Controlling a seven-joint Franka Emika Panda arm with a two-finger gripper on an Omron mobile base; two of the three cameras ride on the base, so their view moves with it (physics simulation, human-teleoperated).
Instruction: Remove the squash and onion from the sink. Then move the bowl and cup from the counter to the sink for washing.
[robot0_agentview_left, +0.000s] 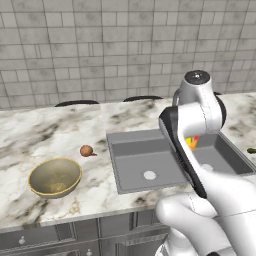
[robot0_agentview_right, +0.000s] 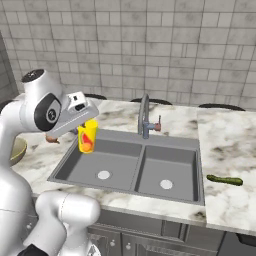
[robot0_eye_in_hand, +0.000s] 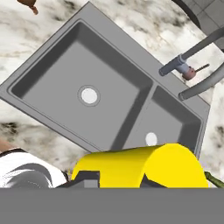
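A white robot arm carries the cup (robot0_agentview_right: 88, 136) above the left basin of the sink (robot0_agentview_right: 75, 162), its gripper (robot0_agentview_right: 84, 119) clamped on the yellow cylinder from above so that the cup hangs upright and clear of the steel. In the hand view the cup's yellow body (robot0_eye_in_hand: 144, 166) lies right against the camera, with both basins and their white drain holes spread out beneath it.

Both basins look bare, so the cup has open room to go straight down; the nearest obstacle is the gooseneck faucet (robot0_agentview_right: 144, 117), standing at the back rim over the divider between the basins, to the right of the cup and apart from it. A descent into the middle of the left basin would likely keep it clear of the side walls and the spout.

The bowl (robot0_agentview_left: 55, 176) sits near the front edge of the worktop (robot0_agentview_left: 40, 130), well left of the sink, seemingly awaiting its own trip to the wash. Behind it, towards the middle of that stretch of marble, rests the onion (robot0_agentview_left: 87, 150), just beyond the bowl's rim. The squash (robot0_agentview_right: 225, 180) lies on the worktop to the right of the sink, near the right basin's edge. With both vegetables out, the first half of the job appears done.
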